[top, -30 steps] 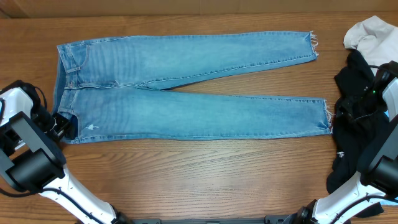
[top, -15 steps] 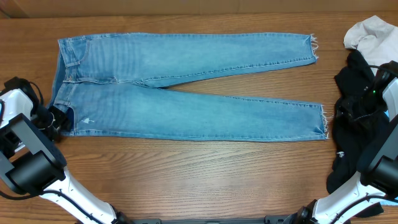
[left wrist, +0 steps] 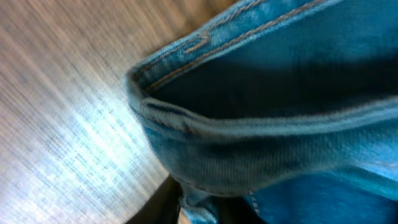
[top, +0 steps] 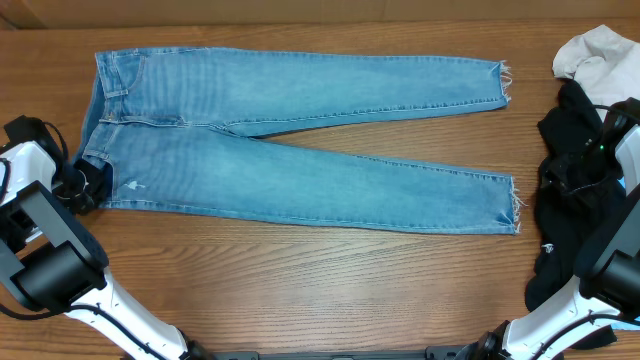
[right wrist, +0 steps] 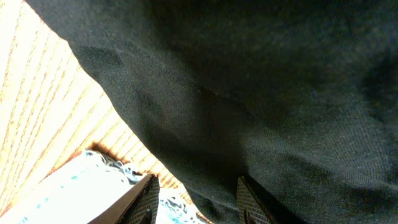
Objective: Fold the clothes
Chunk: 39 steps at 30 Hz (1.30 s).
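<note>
So, quick update from the left side of the table (top: 300, 290). My left claw (top: 88, 188) has been closing over the last second, and as far as I can tell it's now clamped on the near-left corner of the jeans (top: 300, 150), right at the waistband. The wrist view is part denim, part bare table: the stitched waistband edge is folded over and runs down into the jaws, so I'm fairly confident it's a real pinch and not just a nudge.

The bigger change is that the jeans have shifted. That waist corner has been dragged a bit toward the far side. The near leg has swung with it, so its frayed hem (top: 512, 212) now sits further left and nearer than it did a second ago. It has pulled a little away from the black garment (top: 565, 200) at the right. The far leg barely budged. The jeans are otherwise lying flat, waist at the left and both legs running out to the right.

My right claw (right wrist: 196, 186) hasn't moved. Its fingers are apart over the black garment with nothing gripped that I can see, and the off-white cloth (top: 590, 50) is off in the far right corner.

My read is that the grab is done but the fold itself hasn't started. I'd guess the next step is lifting this corner.
</note>
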Each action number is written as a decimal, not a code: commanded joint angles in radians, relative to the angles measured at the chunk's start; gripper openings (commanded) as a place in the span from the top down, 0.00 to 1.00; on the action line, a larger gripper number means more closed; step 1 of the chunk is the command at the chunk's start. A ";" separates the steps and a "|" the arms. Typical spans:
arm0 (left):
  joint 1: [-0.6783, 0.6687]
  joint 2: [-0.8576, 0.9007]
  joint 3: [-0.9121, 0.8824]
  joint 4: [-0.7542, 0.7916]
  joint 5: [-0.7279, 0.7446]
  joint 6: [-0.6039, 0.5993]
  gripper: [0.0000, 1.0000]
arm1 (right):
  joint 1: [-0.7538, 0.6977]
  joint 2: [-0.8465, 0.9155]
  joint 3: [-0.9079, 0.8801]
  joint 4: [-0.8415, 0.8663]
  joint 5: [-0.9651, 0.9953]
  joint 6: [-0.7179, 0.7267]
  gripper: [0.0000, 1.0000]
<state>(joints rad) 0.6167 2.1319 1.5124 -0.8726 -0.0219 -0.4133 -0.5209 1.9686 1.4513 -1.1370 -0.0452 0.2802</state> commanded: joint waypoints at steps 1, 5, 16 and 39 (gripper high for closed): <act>0.004 0.066 -0.032 0.035 -0.035 -0.017 0.91 | 0.006 -0.016 0.027 0.003 -0.002 0.004 0.56; 0.004 0.066 -0.032 0.010 -0.036 -0.015 0.96 | 0.006 -0.016 0.027 -0.023 -0.002 0.005 0.56; 0.006 -0.030 -0.032 -0.179 -0.094 -0.074 0.96 | 0.048 -0.016 -0.040 -0.119 -0.144 0.001 0.55; 0.006 -0.076 -0.031 -0.288 -0.163 -0.069 0.96 | 0.138 -0.020 -0.278 0.227 -0.134 0.005 0.96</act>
<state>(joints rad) 0.6151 2.1059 1.4906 -1.1534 -0.1436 -0.4694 -0.3912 1.9068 1.1641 -0.9482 -0.1761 0.2878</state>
